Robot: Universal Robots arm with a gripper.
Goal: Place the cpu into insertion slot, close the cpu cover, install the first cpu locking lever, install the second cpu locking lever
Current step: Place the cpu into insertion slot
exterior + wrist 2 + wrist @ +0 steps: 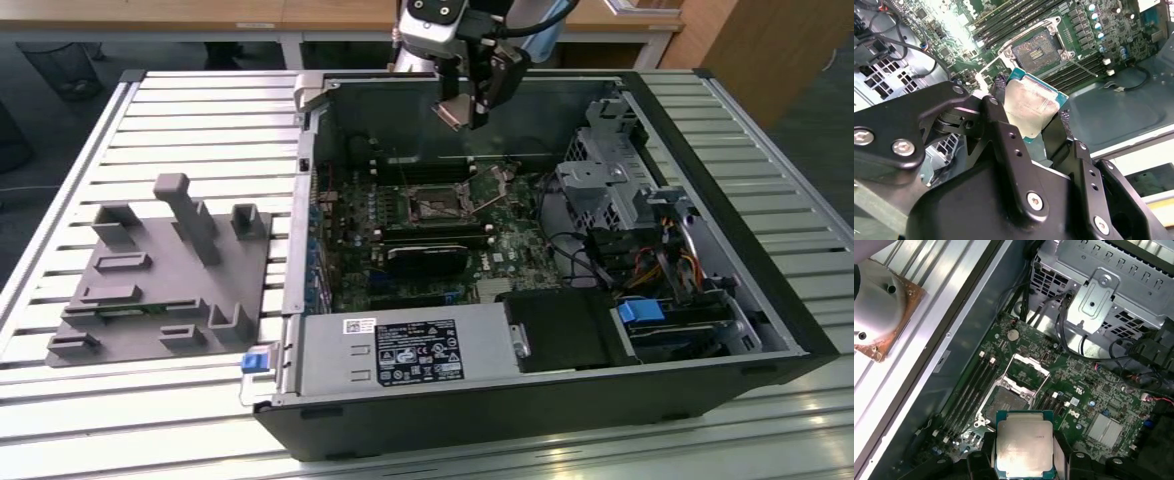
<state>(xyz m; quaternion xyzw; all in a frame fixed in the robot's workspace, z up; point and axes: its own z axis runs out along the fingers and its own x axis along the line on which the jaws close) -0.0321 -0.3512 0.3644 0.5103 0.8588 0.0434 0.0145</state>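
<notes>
the gripper (pixel 1031 107) has two black metal fingers (pixel 1004 130), jointed and studded with bolts, and they pinch one cpu (pixel 1029 105) between them by two opposite edges. the cpu is a flat square chip with a dull silvery-tan metal top, a teal-green border and faint print too small to read. in the first wrist view the cpu (pixel 1024 445) hangs in the air above the green board, near the one insertion slot (pixel 1006 400) but apart from it. the slot is a square socket with a dark, finely dotted centre and a silvery metal rim. the one cpu cover (pixel 1026 370), a thin silvery frame with a square window, stands tilted up at the slot's far edge, so the slot lies open. long narrow black slots run along both sides of the socket, and one round coin battery (pixel 1012 334) sits beyond the cover.

in the exterior view the gripper (pixel 461 112) hovers over the far part of one black computer case (pixel 534 410), which lies open on its side on a table (pixel 747 440) of silvery slats. a silvery box (pixel 400 350) at the case's near edge carries white printed labels. on the exterior view's left, one grey plastic holder (pixel 160 270) with upright posts rests on the table, well apart from the case.
</notes>
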